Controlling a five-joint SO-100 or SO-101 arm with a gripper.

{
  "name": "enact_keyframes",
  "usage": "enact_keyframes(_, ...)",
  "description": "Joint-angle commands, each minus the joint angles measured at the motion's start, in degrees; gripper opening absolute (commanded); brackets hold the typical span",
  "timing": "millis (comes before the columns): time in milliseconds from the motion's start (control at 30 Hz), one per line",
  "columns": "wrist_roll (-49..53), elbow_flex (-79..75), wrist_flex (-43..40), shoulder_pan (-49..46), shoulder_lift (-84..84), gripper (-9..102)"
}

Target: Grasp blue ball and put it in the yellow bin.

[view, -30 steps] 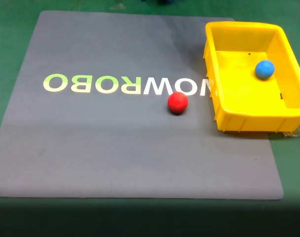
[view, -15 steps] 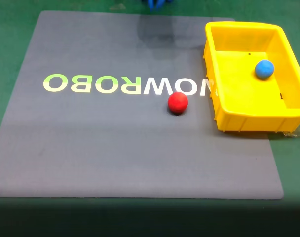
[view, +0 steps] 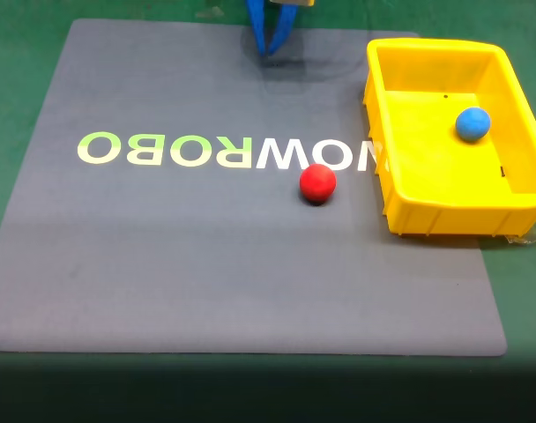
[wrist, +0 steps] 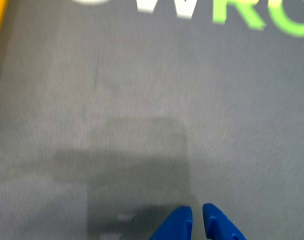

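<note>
In the fixed view the blue ball (view: 472,123) lies inside the yellow bin (view: 400,198), on its floor toward the 2 o'clock part of the tub, close to the right wall and apart from the rim. The bin sits at the 2 o'clock side of the grey mat (view: 206,273), its near wall overlapping the mat's right edge and covering the end of the printed lettering (view: 224,152), which reads upside down from this camera in pale green and white. The red ball (view: 318,182) rests on the mat just below the white letters, at about 9 o'clock from the bin and well apart from its wall. A green table surface (view: 21,53) borders the mat on all sides.

The blue gripper (view: 270,48) enters at 12 o'clock of the fixed view, its fingers pointing down over the mat's far edge with a soft shadow under them. In the wrist view the gripper (wrist: 197,220) shows at 6 o'clock as two blue fingertips (wrist: 177,225) pressed nearly together, a thin gap between them and nothing held. Beyond them lie bare mat and, at 12 o'clock, blurred letters.
</note>
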State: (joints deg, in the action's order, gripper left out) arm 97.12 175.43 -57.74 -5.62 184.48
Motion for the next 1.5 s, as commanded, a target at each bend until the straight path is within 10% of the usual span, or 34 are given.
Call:
enact_keyframes(0,-0.35,2.2,-3.34,-0.62,2.81,0)
enact_keyframes(367,-5.36,2.2,-20.65,1.85,6.06,0)
enact_keyframes(1467,-7.73,2.2,-20.57,1.85,6.06,0)
